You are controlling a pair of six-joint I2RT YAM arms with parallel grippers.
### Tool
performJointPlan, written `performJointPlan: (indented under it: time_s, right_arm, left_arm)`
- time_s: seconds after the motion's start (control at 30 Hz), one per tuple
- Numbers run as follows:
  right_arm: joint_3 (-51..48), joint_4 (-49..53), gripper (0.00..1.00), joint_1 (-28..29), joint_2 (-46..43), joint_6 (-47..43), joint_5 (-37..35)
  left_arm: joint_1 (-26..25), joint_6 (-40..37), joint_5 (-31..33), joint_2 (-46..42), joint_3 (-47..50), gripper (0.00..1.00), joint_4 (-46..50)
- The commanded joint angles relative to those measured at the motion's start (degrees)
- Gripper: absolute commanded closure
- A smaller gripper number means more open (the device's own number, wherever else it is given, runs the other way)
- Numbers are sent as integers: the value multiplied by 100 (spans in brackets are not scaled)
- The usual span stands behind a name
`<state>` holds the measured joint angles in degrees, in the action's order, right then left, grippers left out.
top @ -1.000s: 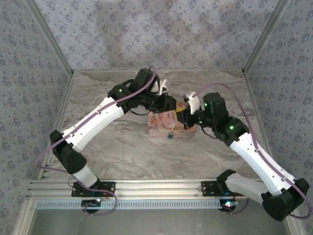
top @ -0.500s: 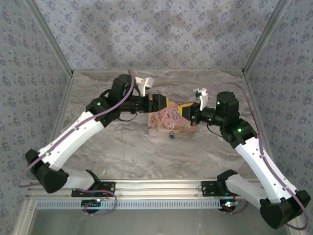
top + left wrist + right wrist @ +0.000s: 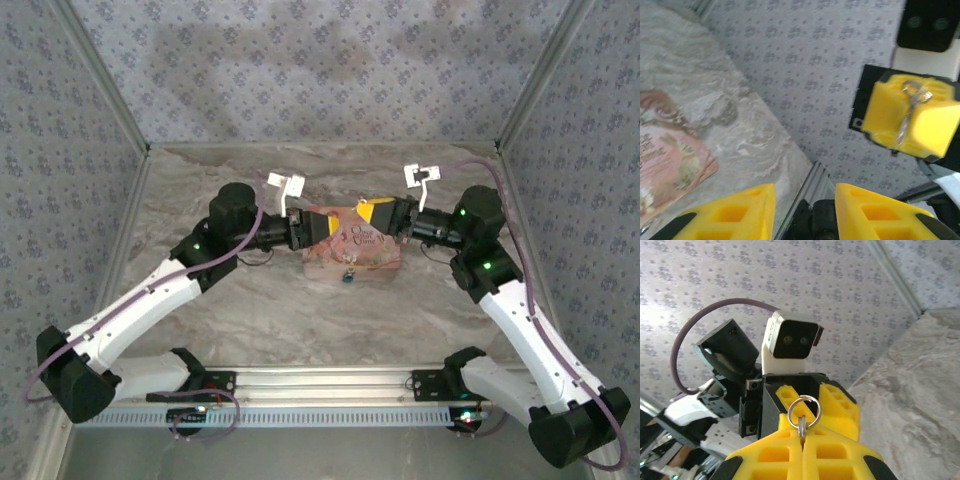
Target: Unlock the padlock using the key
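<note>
Marble-patterned table (image 3: 250, 300), boxed in by walls (image 3: 300, 70) papered in a small blue floral print. Aluminium rail along the near edge.

Top view: flat pink box (image 3: 345, 252) lies near table centre. The padlock (image 3: 349, 275), tiny and blue-and-silver, hangs at 6 o'clock of the box, on its near side. Cannot tell from here whether the shackle is closed.

Left gripper (image 3: 322, 226) is at about 10 o'clock of the box; right gripper (image 3: 377, 213) at about 1 o'clock. They point at each other over the box's far edge, tips near but apart. Neither touches the padlock.

Right wrist view: the two yellow fingers (image 3: 775, 455) are pressed together with the key (image 3: 801, 426) pinched in the seam, its split ring (image 3: 811, 401) standing free above the tips. The left arm's wrist camera (image 3: 790, 340) faces it.

Left wrist view: its own yellow fingers (image 3: 725, 215) stand well apart with nothing between them. The key hangs from the opposite gripper at 2 o'clock; a corner of the box shows at 9 o'clock.
</note>
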<state>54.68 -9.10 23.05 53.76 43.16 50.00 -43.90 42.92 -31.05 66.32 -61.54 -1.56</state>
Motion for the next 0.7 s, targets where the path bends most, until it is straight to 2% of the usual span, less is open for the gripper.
performJointPlan:
  time_s: [0.0, 0.07, 0.13, 0.57, 0.67]
  right_arm:
    - [-50, -335, 100, 96, -82, 335, 306]
    - [-108, -336, 100, 128, -107, 321, 320]
    - [-155, -357, 100, 154, -144, 324, 350]
    - [-126, -292, 100, 311, -239, 252, 511]
    - [-137, -289, 100, 314, -257, 246, 520]
  left_arm:
    - [-101, -138, -387, -190, -39, 58, -913]
    - [-139, -161, -463, -191, -55, 58, -1032]
    - [-166, -186, -494, -173, -106, 63, -1027]
    - [-387, -198, -769, -15, -349, 79, -1143]
    - [-412, -213, -791, 9, -394, 86, -1144]
